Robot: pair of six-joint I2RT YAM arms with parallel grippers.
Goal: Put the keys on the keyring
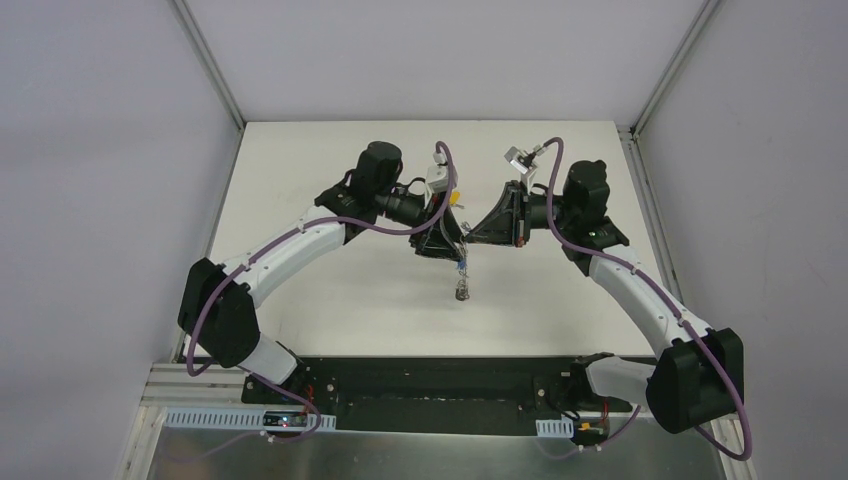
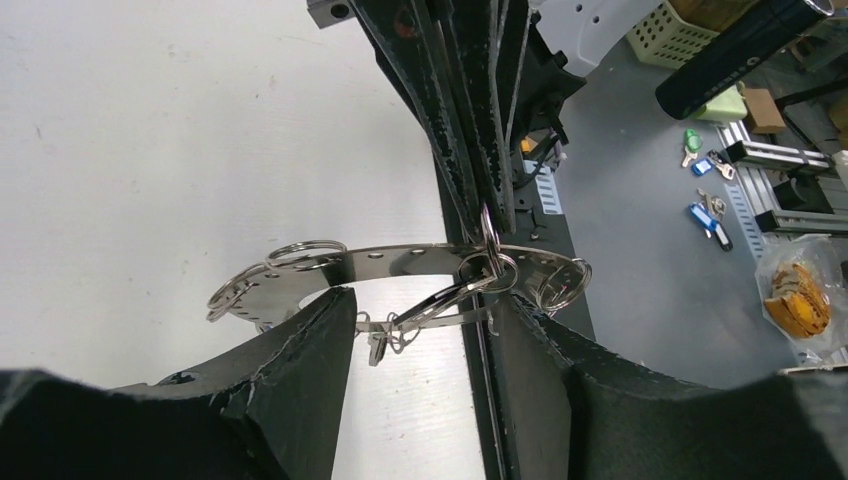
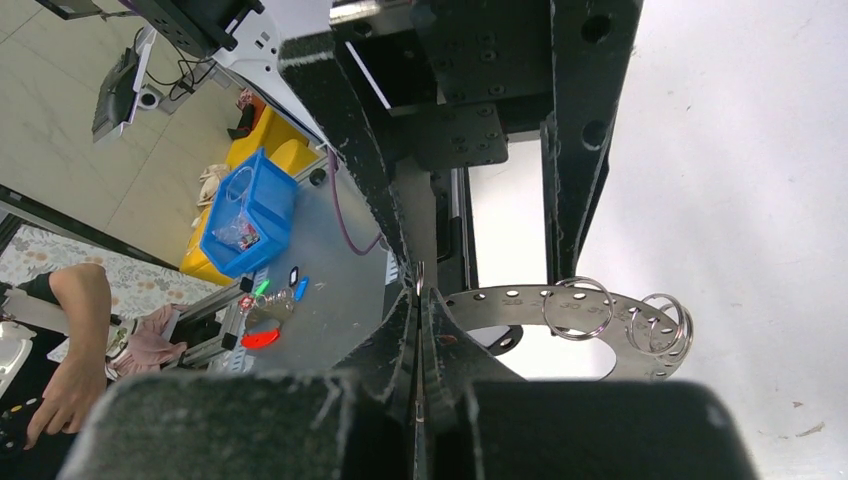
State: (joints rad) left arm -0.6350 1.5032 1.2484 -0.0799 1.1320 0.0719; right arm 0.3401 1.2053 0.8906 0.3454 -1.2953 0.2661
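Observation:
My left gripper [image 1: 443, 240] is closing on the keyring [image 2: 400, 262], a flat grey metal ring with wire loops [image 2: 305, 250] on its rim, level above the white table. Its fingers [image 2: 300, 350] stand wide apart across the ring. My right gripper [image 1: 482, 228] meets it from the right, shut on one thin wire loop [image 2: 490, 245] at the ring's rim; the right wrist view shows the loop's wire [image 3: 418, 285] pinched between closed fingertips, with the ring [image 3: 520, 300] beside them. What shows below the two grippers in the top view is too small to tell apart.
The white table [image 1: 330, 300] lies under both arms, with grey walls around it. Off the table, a bench holds loose coloured keys [image 2: 705, 215], a blue bin [image 3: 240, 215] and a person's arm [image 3: 70, 340].

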